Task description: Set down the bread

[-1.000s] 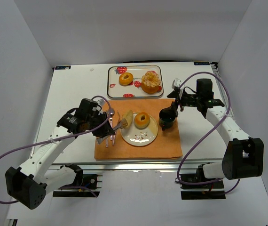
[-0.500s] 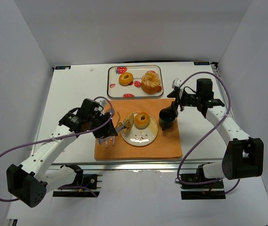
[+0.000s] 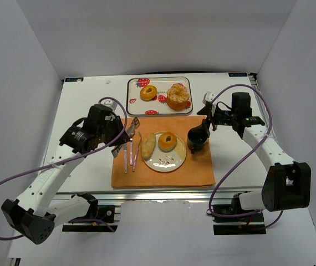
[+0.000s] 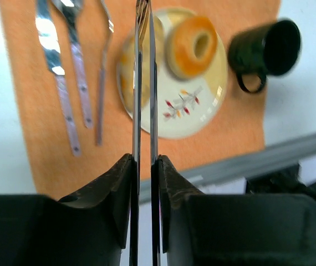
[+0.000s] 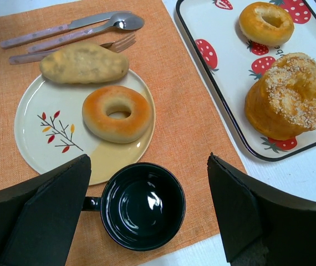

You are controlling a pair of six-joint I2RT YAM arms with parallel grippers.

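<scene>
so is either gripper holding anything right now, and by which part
The left gripper clamps the tongs by the back of their blades, tips free. The right gripper holds nothing.

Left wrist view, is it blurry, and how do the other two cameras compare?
Left wrist view: soft throughout, plate smeared, glare on the cutlery. Right wrist view: sharp, with a bright reflection inside the cup. Top external view: evenly lit, crisp, a glare strip along the table at its near edge.

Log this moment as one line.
left pincer: shut on tongs, tongs empty | bread roll: lying on plate beside doughnut | right pincer: open over dark mug | task: bread placed
</scene>
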